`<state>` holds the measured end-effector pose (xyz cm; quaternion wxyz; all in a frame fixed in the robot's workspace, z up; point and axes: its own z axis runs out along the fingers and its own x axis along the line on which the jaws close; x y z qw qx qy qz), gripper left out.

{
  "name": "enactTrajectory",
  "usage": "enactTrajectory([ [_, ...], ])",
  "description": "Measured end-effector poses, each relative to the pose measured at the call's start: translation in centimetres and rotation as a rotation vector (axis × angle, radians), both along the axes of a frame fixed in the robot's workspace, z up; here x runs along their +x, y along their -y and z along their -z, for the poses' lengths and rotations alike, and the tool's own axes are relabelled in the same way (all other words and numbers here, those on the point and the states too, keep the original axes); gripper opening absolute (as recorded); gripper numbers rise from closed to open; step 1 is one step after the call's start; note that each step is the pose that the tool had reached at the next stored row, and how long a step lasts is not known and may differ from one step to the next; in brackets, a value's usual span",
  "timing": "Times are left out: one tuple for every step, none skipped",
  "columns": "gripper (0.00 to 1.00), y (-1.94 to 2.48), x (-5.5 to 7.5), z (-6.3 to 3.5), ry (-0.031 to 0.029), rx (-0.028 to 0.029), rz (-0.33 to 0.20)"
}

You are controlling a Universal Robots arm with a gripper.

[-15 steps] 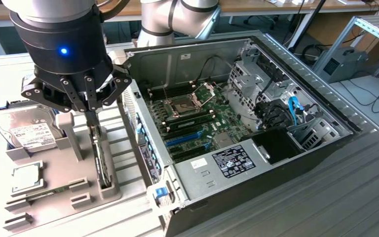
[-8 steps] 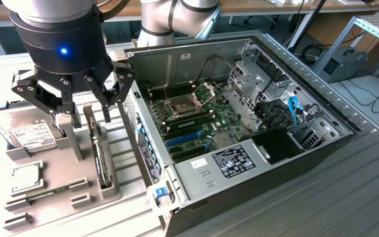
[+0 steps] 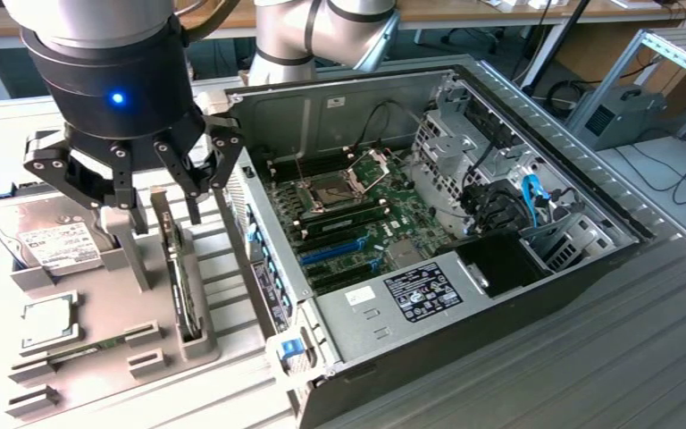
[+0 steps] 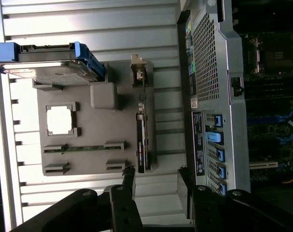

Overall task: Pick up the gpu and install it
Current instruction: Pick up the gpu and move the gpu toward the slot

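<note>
Ribbed table point(image 3: 242, 398), desks behind. I see gripper point(image 3: 182, 228) with jaws apart, nothing clamped. Gpu point(image 3: 179, 286) stands on edge in gray tray point(image 3: 93, 362) just below it. Hard drive point(image 3: 51, 241) and chip point(image 3: 47, 322) sit near; open case point(image 3: 319, 98) is close beside.

I see the open PC case point(image 3: 319, 98) at 3 o'clock of the grey fixture plate point(image 3: 111, 299) in the exterior view. Motherboard point(image 3: 361, 219) is exposed, CPU socket point(image 3: 322, 192) at its 11 o'clock, power supply point(image 3: 421, 295) at 5. On the plate: hard drive point(image 3: 57, 243) at 10, square chip point(image 3: 47, 322) at 8.
</note>
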<state>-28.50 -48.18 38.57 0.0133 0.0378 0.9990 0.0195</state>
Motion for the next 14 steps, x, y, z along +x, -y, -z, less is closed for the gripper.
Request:
enactTrajectory([
  [0.48, 0.00, 0.00, 0.05, 0.0000, 0.0000, 0.000],
  [0.48, -0.01, 0.00, 0.22, 0.0000, 0.0001, 0.000],
  [0.48, -0.01, 0.00, 0.29, 0.0000, 0.0000, 0.000],
  [0.48, -0.01, 0.00, 0.36, 0.0001, 0.0001, 0.000],
  [0.48, -0.01, 0.00, 0.43, 0.0000, 0.0000, 0.000],
  [0.48, -0.01, 0.00, 0.49, 0.0000, 0.0001, 0.000],
  [0.48, -0.01, 0.00, 0.53, 0.0000, 0.0000, 0.000],
  [0.48, -0.01, 0.00, 0.60, 0.0000, 0.0000, 0.000],
  [0.48, -0.01, 0.00, 0.66, 0.0000, -0.0001, 0.000],
  [0.48, -0.01, 0.00, 0.73, 0.0000, -0.0002, 0.000],
  [0.48, -0.01, 0.00, 0.78, 0.0000, -0.0002, 0.000],
  [0.48, -0.01, 0.00, 0.83, -0.0001, -0.0003, 0.000],
  [0.48, -0.01, 0.00, 0.88, 0.0000, -0.0003, 0.000],
  [0.48, -0.01, 0.00, 0.93, 0.0000, -0.0003, 0.000],
])
